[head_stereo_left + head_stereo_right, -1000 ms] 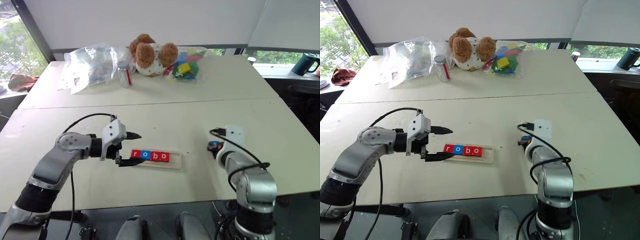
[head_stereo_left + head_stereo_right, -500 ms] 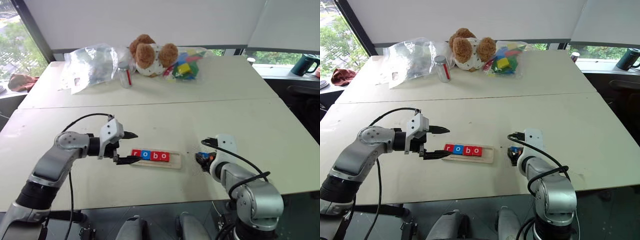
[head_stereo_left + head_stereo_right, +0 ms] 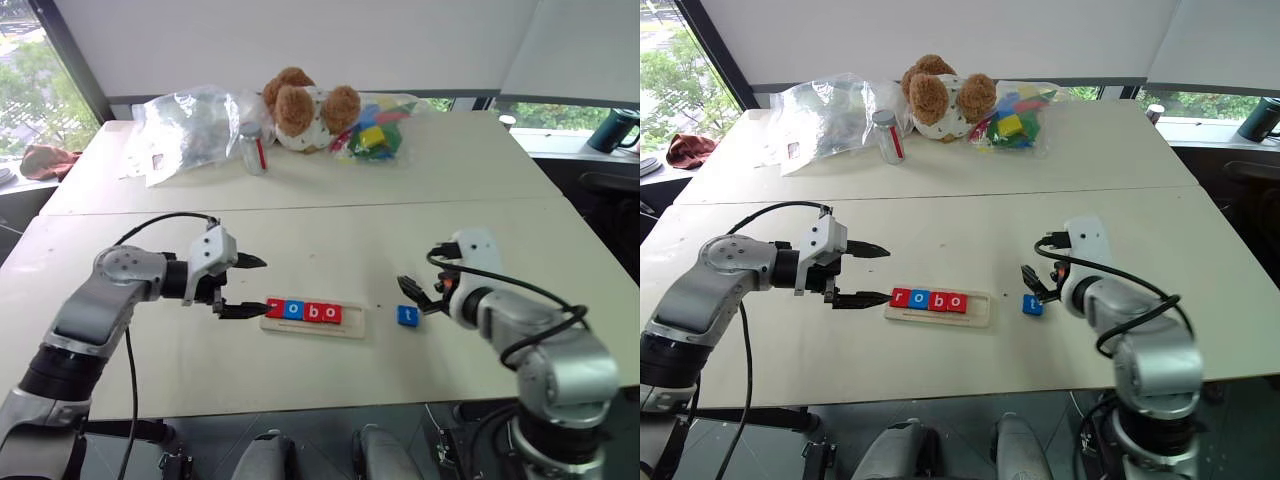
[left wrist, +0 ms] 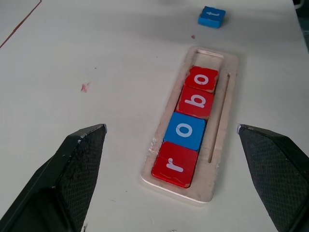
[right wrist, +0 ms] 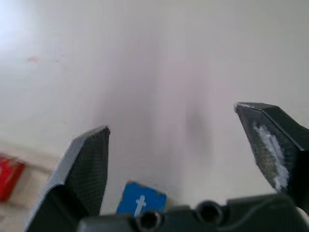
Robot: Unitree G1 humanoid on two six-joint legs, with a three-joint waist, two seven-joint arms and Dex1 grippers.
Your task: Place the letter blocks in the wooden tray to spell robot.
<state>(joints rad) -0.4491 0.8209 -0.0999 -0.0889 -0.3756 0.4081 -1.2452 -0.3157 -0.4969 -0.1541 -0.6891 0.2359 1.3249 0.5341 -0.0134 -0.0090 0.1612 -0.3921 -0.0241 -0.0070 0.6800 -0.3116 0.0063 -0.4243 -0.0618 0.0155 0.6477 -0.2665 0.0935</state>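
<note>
Lying loose beside wooden tray (image 3: 313, 324): blue t block (image 3: 407, 315)

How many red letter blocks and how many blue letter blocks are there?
Red letter blocks: 3, the r, the b and the last o, all in the wooden tray.
Blue letter blocks: 2, the first o in the tray and the t lying on the table.
Total: 5

My head pair looks forward and down over the table (image 3: 330, 240). My wrist cameras sit close above it; all share the wooden tray (image 4: 219, 125) area.
</note>
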